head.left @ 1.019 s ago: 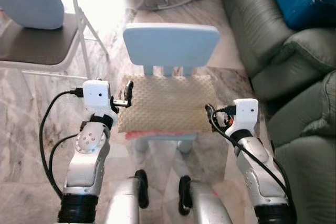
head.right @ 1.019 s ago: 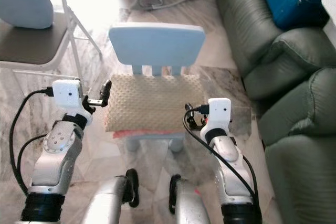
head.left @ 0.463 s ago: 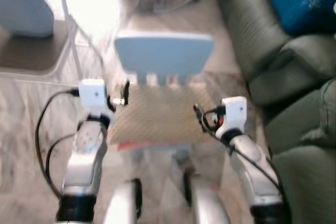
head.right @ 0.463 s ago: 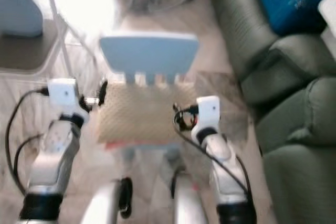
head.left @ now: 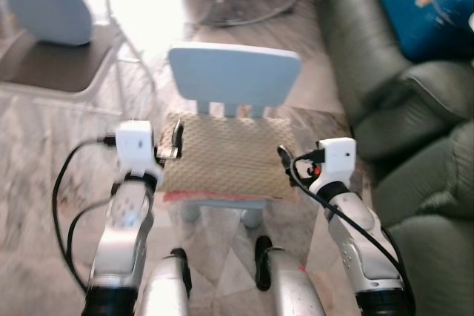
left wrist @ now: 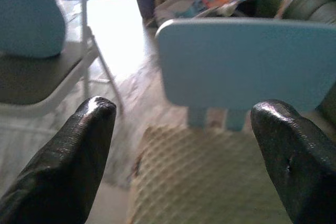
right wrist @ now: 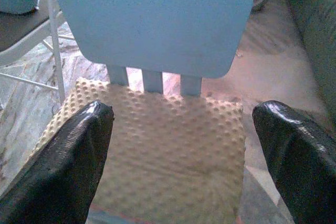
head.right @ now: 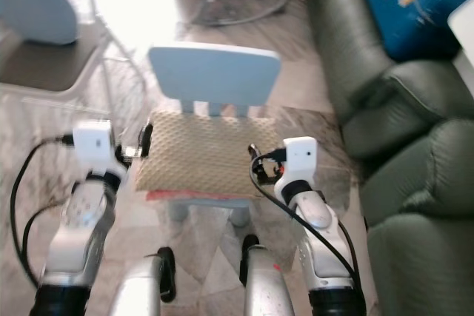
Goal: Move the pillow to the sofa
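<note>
Pillow [head.left: 228,155], beige and bumpy, lies on the small blue chair [head.left: 234,78] beside the green sofa [head.left: 385,72]. Left gripper [head.left: 175,138] and right gripper [head.left: 285,162] flank its sides, jaws released, grasping nothing.

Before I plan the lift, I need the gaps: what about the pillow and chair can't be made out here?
- Pillow underside: hidden by its own top, eye views.
- Chair seat: covered by the pillow; legs mostly hidden.
- Left gripper and right gripper contact with pillow edges: blurred, too small.
</note>
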Robot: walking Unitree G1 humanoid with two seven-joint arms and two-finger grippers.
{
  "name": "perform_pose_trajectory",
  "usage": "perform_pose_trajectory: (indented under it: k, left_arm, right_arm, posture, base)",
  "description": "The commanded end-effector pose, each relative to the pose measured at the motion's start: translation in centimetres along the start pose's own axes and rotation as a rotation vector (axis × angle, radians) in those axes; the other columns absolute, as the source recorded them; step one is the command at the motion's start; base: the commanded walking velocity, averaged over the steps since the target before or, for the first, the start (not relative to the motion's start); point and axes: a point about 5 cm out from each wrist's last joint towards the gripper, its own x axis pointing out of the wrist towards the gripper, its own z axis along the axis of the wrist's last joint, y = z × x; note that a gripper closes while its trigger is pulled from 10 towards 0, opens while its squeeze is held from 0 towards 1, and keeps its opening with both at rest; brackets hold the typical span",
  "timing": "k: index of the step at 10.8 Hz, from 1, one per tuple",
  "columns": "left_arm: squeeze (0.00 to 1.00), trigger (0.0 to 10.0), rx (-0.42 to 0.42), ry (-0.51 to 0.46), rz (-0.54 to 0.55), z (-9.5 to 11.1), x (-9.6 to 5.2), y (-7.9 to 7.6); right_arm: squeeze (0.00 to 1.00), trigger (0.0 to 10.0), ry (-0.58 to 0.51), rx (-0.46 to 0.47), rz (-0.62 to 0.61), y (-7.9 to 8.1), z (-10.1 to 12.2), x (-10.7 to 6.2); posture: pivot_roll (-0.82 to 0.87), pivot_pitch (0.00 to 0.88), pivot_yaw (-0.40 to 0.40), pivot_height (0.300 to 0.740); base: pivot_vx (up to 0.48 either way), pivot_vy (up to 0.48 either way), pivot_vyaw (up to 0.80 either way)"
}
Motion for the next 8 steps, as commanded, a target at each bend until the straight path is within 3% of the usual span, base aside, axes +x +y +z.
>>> perform_pose_trajectory:
  k: [1, 5, 8]
  left_arm:
    - [0.00, 10.0, 0.027, -0.014, 0.008, -0.07, -0.40, 0.39]
    - [0.00, 10.0, 0.062, -0.011, 0.005, -0.57, -0.87, 0.48]
    - [0.00, 10.0, 0.065, -0.014, -0.005, -0.46, -0.69, 0.16]
  right_arm:
    - [0.00, 10.0, -0.020, -0.009, -0.020, -0.50, 0.14, -0.56]
    - [0.00, 10.0, -0.022, -0.020, -0.037, -0.72, -0.18, -0.79]
    - [0.00, 10.0, -0.015, -0.012, -0.038, -0.75, -0.24, -0.81]
  posture:
    - [0.01, 0.295, -0.037, 0.740]
    - [0.00, 0.300, -0.037, 0.740]
    - [0.00, 0.303, -0.041, 0.700]
  base:
    - [0.000, 0.000, 0.00]
    - [0.000, 0.000, 0.00]
    - [0.000, 0.000, 0.00]
